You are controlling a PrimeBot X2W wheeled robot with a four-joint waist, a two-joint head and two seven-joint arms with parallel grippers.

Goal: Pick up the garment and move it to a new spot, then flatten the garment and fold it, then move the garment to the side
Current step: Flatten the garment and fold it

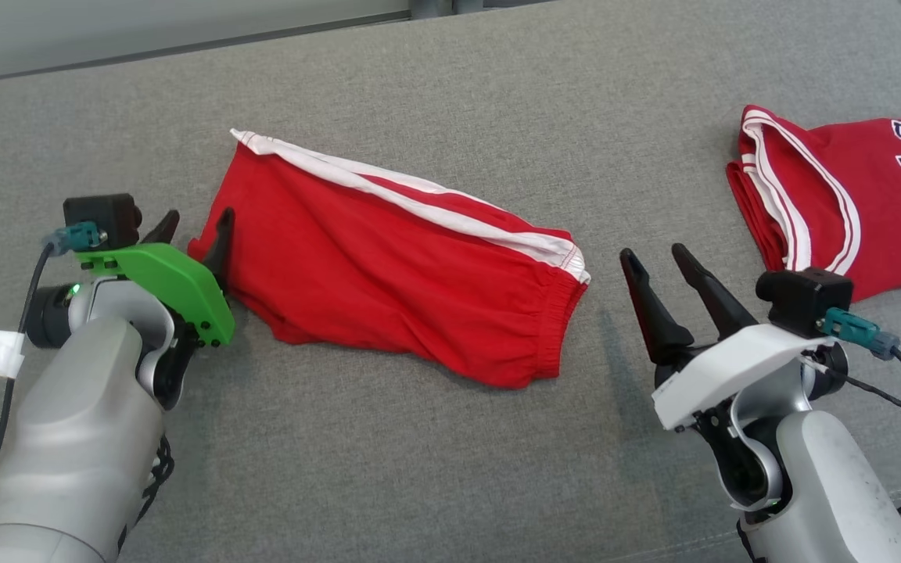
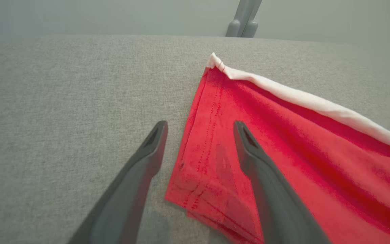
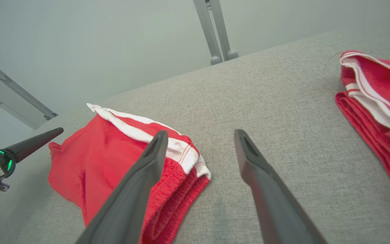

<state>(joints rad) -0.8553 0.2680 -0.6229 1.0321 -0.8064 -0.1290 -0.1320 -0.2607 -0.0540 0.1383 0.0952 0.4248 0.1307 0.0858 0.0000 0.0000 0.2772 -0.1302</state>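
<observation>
You have the folded red shorts with a white side stripe (image 1: 396, 266) lying flat in the middle of the grey fabric-covered table (image 1: 497, 94). Your left gripper (image 1: 199, 215) sits at the hem end with its jaws released, one finger over red cloth and the other over bare grey. Your right gripper (image 1: 652, 252) stands just beside the elastic waistband, jaws released, holding nothing. A folded red jersey with white trim (image 1: 865, 211) lies at the far right.

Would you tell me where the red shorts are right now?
In the head view, the red shorts lie on the grey surface between the left hand and right hand, left of the red jersey.
</observation>
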